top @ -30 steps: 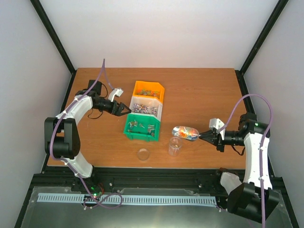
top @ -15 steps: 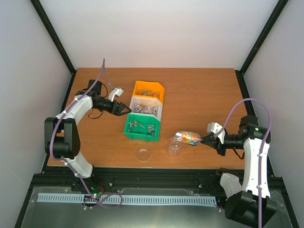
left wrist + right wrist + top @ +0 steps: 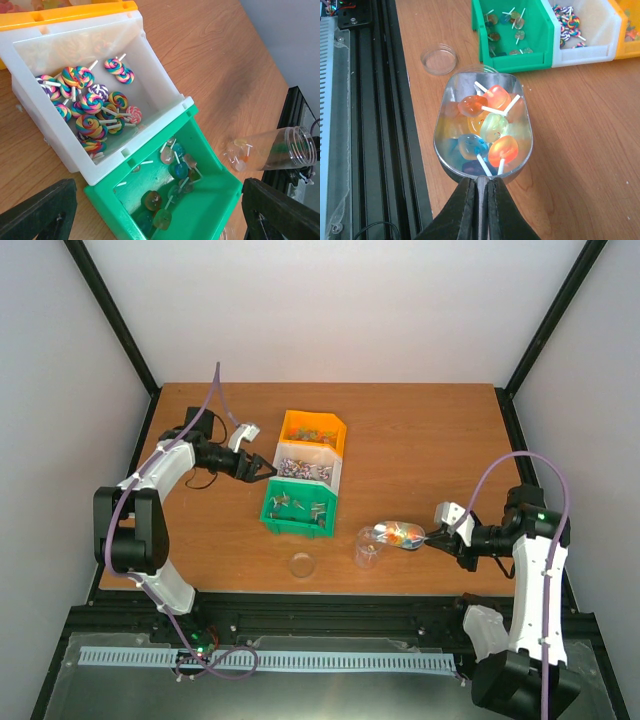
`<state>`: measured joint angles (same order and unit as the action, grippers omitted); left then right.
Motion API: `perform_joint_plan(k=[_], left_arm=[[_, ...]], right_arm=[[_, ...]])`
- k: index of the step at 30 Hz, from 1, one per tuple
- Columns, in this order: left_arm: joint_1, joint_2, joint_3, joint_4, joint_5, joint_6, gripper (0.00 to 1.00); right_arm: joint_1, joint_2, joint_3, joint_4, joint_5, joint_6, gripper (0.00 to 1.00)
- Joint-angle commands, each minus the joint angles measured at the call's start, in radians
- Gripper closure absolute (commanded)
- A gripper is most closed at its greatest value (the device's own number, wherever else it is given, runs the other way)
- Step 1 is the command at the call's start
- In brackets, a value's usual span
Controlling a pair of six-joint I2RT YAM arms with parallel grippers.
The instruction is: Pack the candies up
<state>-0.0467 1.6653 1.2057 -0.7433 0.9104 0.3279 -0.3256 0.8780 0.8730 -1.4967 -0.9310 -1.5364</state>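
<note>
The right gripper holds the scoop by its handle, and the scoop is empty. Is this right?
Not quite. The right gripper does hold the scoop by its handle, but the scoop is loaded with candies, as the right wrist view shows.

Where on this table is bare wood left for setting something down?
Widest bare wood: right of the orange bin and white bin, back to the far edge. Crowded: near edge, where green bin, lid, jar and loaded scoop cluster.

No legible text or labels.
</note>
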Motion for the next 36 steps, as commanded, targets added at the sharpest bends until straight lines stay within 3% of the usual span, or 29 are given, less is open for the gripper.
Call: perform_joint_plan(k=[1, 36], left_arm=[[0.007, 0.017, 0.041, 0.029, 0.032, -0.024, 0.08], [0.007, 0.04, 0.052, 0.055, 0.041, -0.047, 0.09]], right_arm=[[-0.004, 0.019, 0.013, -0.009, 0.012, 0.006, 0.97], [0.219, 0.091, 0.123, 0.041, 0.193, 0.193, 0.97]])
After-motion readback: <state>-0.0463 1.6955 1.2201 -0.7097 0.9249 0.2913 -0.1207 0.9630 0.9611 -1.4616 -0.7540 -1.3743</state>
